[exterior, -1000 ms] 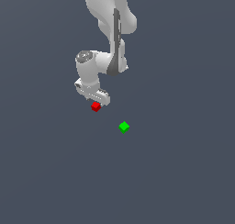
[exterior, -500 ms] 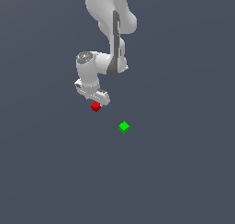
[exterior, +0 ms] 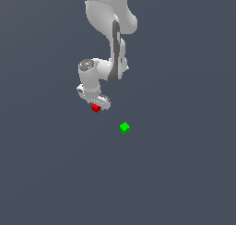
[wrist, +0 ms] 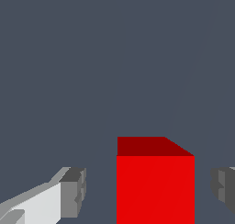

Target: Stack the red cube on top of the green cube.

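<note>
Lowered since a second ago, the pincer (wrist: 147,191) now brackets the red cube (exterior: 96,108) with fingers spread, ready to pinch; the green cube (exterior: 124,127) waits at its four o'clock.

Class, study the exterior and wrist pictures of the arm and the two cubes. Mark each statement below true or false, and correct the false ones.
1. The red cube sits between the open fingers of the end effector. True.
2. The red cube is already stacked on the green cube. False: the two cubes lie apart on the surface.
3. The green cube lies toward the exterior view's right of the red cube. True.
4. The fingers press against the red cube's sides. False: the wrist view shows a gap on each side.
5. The green cube shows in the wrist view. False: only the red cube appears there.
</note>
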`<state>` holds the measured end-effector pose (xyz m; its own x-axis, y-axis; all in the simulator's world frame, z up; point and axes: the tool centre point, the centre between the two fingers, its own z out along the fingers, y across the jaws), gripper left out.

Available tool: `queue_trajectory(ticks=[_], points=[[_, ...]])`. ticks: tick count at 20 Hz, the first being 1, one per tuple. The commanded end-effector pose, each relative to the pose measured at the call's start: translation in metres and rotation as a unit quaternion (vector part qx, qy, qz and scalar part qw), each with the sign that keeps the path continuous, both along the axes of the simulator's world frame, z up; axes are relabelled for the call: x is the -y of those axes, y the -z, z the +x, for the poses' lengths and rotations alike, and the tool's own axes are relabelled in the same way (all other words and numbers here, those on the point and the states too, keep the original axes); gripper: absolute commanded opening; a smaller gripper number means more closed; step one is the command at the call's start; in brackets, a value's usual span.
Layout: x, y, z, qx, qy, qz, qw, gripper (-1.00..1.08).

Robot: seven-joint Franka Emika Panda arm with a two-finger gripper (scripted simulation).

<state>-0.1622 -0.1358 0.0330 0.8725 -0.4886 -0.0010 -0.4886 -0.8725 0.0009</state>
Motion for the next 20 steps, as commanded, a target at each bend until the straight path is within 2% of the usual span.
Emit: queue_trajectory(ticks=[1, 5, 6, 20], points=[[-0.0002, 0.0069, 0.0002, 0.0, 0.0, 0.0, 1.0, 1.0], [-0.0001, 0.0106, 0.0001, 0.001, 0.0, 0.0, 1.0, 1.0], [-0.0001, 0.0106, 0.0001, 0.001, 0.0, 0.0, 1.0, -1.0], [-0.0004, 0.0064, 0.0, 0.001, 0.0, 0.0, 1.0, -1.0]])
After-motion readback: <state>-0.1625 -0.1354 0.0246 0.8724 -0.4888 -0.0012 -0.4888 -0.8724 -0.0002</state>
